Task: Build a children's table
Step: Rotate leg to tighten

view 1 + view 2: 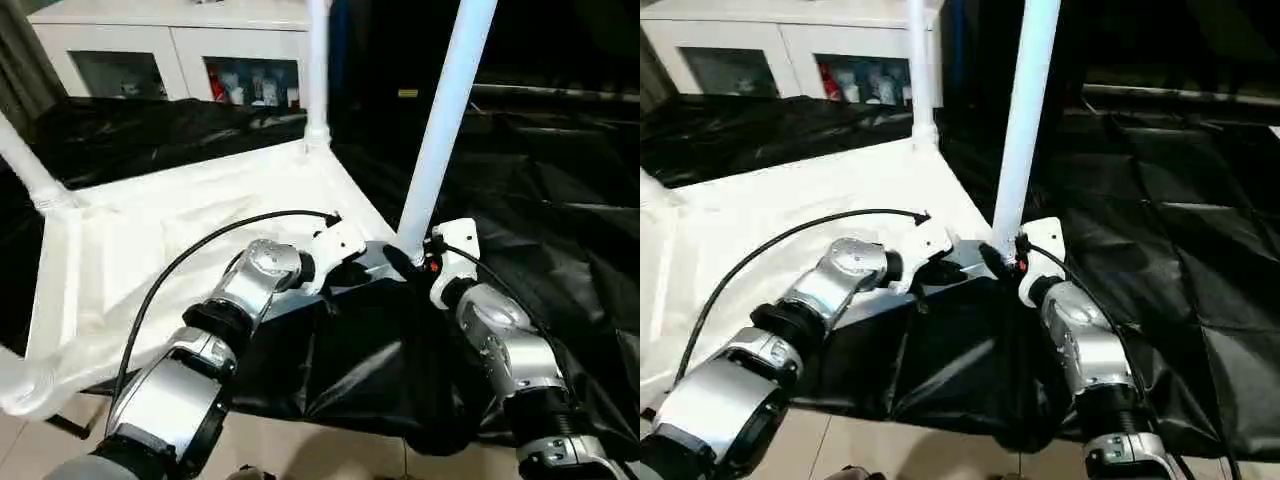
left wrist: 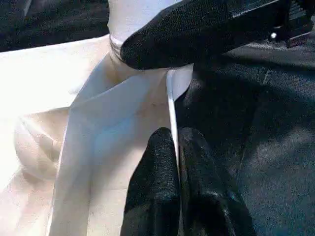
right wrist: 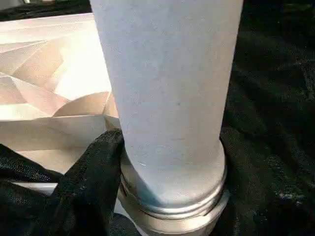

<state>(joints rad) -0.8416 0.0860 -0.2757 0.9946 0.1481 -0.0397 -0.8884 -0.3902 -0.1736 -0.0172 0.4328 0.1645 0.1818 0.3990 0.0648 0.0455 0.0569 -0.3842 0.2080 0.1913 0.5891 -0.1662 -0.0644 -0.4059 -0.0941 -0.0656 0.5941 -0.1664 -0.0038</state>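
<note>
The tabletop (image 1: 190, 220) lies upside down on black sheeting (image 1: 560, 200), ribbed underside up, with the white cabinet (image 1: 180, 55) beyond it at the far left. Three legs show standing in corner sockets: the far leg (image 1: 318, 70), the left leg (image 1: 25, 165), and the near-right leg (image 1: 445, 120), which leans a little to the right as it rises.

The left pincer (image 2: 178, 162) is pressed together, nipping the thin white rim of the tabletop at its near-right edge. The right pincer (image 1: 415, 262) sits at the base of the near-right leg, one black finger (image 3: 93, 182) against the collar on one side; its other finger looks to lie behind the tube, so it probably clasps the leg, though I cannot tell for certain.

The parts look like hollow moulded plastic: light, stiff and smooth. A tube this long will likely lever hard against its socket if pushed high up, so the sound hold is low, just above the flared collar, where the pincer can steer it upright and press it home. The tabletop rim is thin and may flex or slip from a pinch; a ribbed web nearer the corner would probably hold steadier.
</note>
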